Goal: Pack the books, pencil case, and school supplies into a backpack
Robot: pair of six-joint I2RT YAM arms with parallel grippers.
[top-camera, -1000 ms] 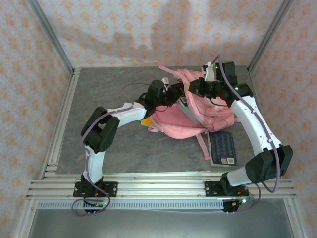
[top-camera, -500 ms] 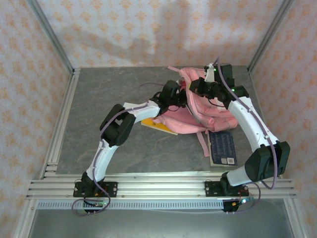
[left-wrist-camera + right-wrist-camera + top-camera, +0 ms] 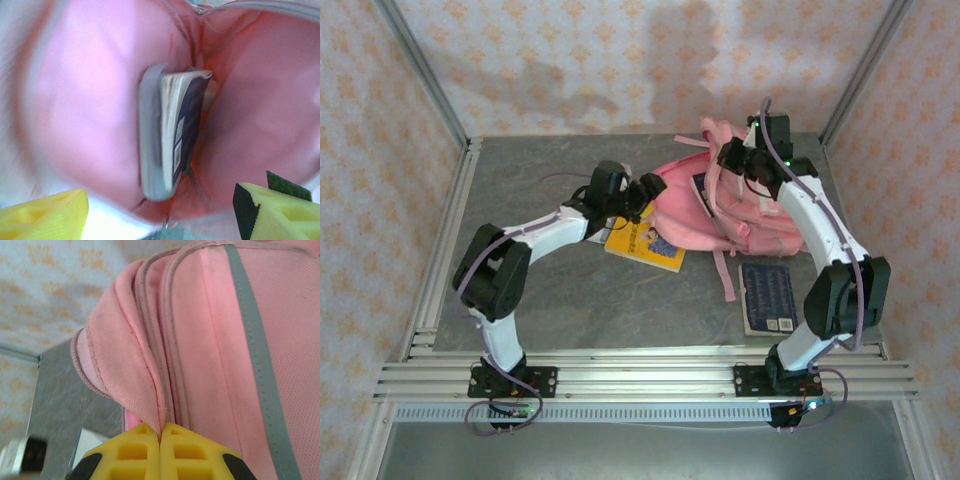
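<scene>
Grey stone-pattern worktop (image 3: 620,310), patterned walls on three sides. Pink backpack (image 3: 750,230) lies at rear right with its mouth facing left. Right tool (image 3: 738,160) sits at the bag's top edge. On its wrist camera I see the yellow fingers (image 3: 135,450) pressed together, pinching a seam of the pink fabric. Left tool (image 3: 650,190) is at the bag's mouth, spread wide and gripping nothing. Its wrist view looks into the pink interior, where a navy book (image 3: 187,120) stands on edge against a pale rounded item (image 3: 150,135) I cannot identify. Yellow book (image 3: 645,240) lies flat at the bag's left edge, near the left tool. Second navy book (image 3: 768,297) lies flat at front right, beside a strap.
</scene>
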